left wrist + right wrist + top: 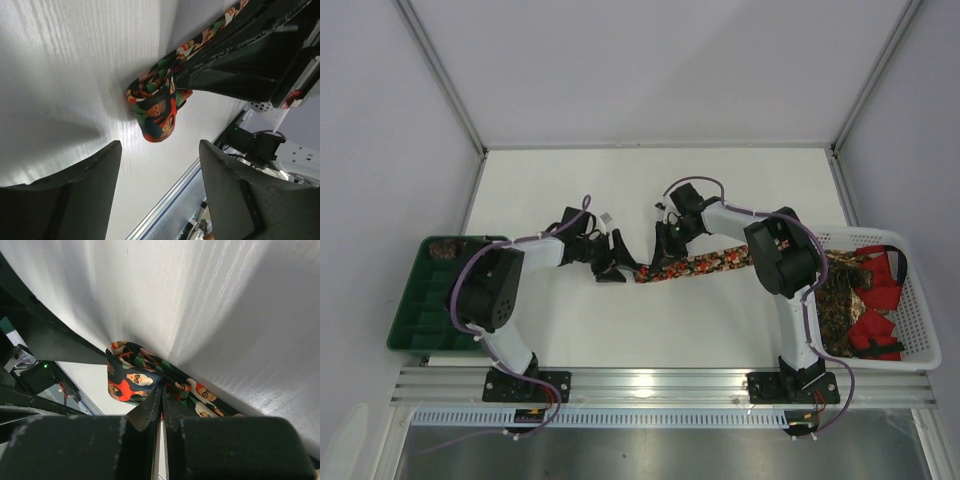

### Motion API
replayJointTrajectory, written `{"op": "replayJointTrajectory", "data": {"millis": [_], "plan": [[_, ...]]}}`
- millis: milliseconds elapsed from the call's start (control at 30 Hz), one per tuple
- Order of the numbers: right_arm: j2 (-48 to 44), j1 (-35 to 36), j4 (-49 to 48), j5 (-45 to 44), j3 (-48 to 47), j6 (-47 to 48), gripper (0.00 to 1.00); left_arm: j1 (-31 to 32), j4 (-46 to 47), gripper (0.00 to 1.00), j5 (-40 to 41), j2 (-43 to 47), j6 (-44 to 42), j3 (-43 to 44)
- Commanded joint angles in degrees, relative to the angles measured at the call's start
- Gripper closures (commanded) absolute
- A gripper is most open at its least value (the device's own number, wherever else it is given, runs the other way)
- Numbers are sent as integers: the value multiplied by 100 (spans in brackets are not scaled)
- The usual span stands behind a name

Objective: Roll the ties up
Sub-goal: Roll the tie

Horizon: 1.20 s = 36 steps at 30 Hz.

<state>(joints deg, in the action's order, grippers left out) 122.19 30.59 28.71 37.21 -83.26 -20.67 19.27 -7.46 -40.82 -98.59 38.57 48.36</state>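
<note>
One tie (708, 264), dark with red, green and cream figures, lies across the middle of the table and runs right toward the basket. Its left end is curled into a small loop (156, 107). My right gripper (666, 254) is shut on the tie just behind that loop; in the right wrist view the fingertips (161, 388) meet with the fabric (131, 380) pinched between them. My left gripper (618, 268) sits just left of the loop. In the left wrist view it (160, 150) is open, with only bare table between its fingers.
A white basket (923, 310) at the right edge holds more patterned ties (840, 300) and red fabric (875, 325). A green compartment tray (415, 325) stands at the left, with a rolled tie (445, 248) in its far corner. The right arm's dark body (240, 55) fills the left wrist view's upper right.
</note>
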Motion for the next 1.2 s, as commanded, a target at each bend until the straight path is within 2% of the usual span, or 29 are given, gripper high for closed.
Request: {"op": "replayJointTrajectory", "data": {"millis": [0, 433, 700, 933, 1033, 1167], "plan": [[-213, 9, -23, -443, 100, 256, 93, 33, 728, 30, -366, -161, 449, -19], [-240, 0, -102, -478, 135, 195, 92, 218, 694, 32, -181, -759, 995, 174], [-248, 8, -155, -461, 126, 159, 92, 244, 720, 43, -163, -1013, 960, 297], [-301, 52, -103, -487, 117, 98, 92, 244, 720, 67, 3, -1093, 881, 288], [-380, 96, 72, -609, 65, 45, 92, 244, 677, 93, 82, -1066, 811, 279], [-582, 140, 249, -680, 82, -192, 92, 244, 527, 100, 328, -829, 670, 201]]}}
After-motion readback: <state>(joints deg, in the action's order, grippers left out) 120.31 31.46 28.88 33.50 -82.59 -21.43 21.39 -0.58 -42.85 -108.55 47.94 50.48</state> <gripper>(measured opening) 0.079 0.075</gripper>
